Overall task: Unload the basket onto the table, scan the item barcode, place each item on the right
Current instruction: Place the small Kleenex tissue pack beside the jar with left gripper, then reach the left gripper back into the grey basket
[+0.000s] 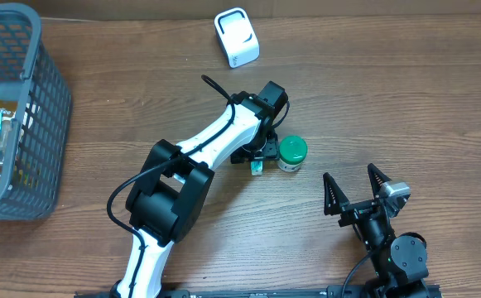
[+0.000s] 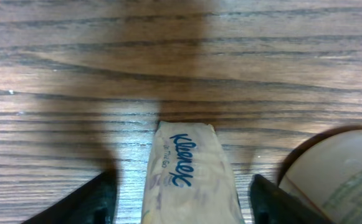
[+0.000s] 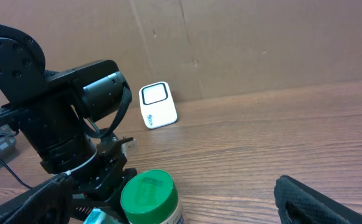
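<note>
- Nearest us, we see the right claw [image 1: 348, 172] with its jaws wide apart.
- The left claw [image 2: 181, 182] is parted astride the tissue pack [image 2: 184, 155], which lies on the worktop [image 1: 389, 99].
- A green-lidded jar [image 1: 292, 152] sits just beside the pack.
- The white scanner [image 1: 237, 37] stands farthest.

- We see a Kleenex pack [image 2: 190, 171] lying flat on the wood table [image 2: 168, 62], logo up.
- The left gripper [image 2: 185, 202] straddles it, dark fingers [image 2: 93, 202] spread on both sides with gaps, not touching.
- A jar [image 2: 336, 174] pokes in bottom corner, just beside one finger.
</note>
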You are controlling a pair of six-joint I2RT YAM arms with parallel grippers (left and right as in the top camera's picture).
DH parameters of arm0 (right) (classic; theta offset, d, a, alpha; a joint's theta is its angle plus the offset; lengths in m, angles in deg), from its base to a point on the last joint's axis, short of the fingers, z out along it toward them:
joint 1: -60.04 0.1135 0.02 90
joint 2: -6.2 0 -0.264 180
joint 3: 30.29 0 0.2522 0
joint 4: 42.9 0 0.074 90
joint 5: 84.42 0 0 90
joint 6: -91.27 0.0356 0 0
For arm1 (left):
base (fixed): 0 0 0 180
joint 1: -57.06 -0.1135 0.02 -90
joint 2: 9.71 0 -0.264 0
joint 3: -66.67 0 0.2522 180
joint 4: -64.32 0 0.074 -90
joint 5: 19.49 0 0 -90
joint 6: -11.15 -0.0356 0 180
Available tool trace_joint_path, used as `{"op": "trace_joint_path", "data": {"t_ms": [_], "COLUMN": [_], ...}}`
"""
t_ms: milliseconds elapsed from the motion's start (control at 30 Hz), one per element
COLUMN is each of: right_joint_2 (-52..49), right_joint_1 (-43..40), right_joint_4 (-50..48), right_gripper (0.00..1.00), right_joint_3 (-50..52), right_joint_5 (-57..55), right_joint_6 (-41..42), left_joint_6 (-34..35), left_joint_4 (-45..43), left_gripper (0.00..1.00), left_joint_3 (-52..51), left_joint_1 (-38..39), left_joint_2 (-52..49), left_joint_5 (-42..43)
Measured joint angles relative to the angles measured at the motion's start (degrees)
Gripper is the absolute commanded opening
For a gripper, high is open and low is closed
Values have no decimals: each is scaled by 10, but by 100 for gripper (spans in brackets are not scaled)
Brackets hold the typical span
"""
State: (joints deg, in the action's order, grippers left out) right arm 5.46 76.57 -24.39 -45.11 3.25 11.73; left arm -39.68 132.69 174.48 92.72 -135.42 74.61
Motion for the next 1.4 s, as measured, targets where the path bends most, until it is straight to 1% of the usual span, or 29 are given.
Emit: {"op": "trace_joint_path", "data": {"t_ms": [67,100,167,233,333,400,500,567,633,667,733,867,967,1033,1100,1233,1300,1400], "right_joint_2": [0,0,0,0,0,0,0,0,0,0,0,0,0,0,0,0,0,0], "right_joint_1": [0,0,0,0,0,0,0,0,0,0,0,0,0,0,0,0,0,0], "right_joint_4": [0,0,0,0,0,0,0,0,0,0,0,0,0,0,0,0,0,0], "right_gripper": [100,100,100,100,100,100,100,100,100,100,100,100,100,100,100,100,100,100], "right_joint_3": [0,0,0,0,0,0,0,0,0,0,0,0,0,0,0,0,0,0], "right_joint_5": [0,0,0,0,0,0,0,0,0,0,0,0,0,0,0,0,0,0], "right_joint_6": [0,0,0,0,0,0,0,0,0,0,0,0,0,0,0,0,0,0], "left_joint_6": [-3,-4,-5,-8,-22,-40,-70,-95,-123,-144,-163,-202,-213,-219,-226,-240,-246,-250], "left_joint_4": [0,0,3,14,31,37,46,72,124,175,202,309,395,416,418,419,419,420], "left_gripper": [87,89,90,94,98,100,100,100,100,99,100,100,100,99,100,99,100,100], "left_joint_3": [0,0,2,10,44,89,151,196,256,324,385,586,714,770,788,787,770,712], "left_joint_1": [0,0,-2,-4,-15,-31,-52,-65,-77,-90,-106,-170,-227,-264,-297,-346,-365,-401], "left_joint_2": [0,0,0,0,0,0,0,0,-2,-5,-5,-6,-5,0,11,21,29,61], "left_joint_5": [0,0,0,0,0,0,0,-12,-41,-72,-100,-155,-170,-175,-169,-139,-131,-122]}}
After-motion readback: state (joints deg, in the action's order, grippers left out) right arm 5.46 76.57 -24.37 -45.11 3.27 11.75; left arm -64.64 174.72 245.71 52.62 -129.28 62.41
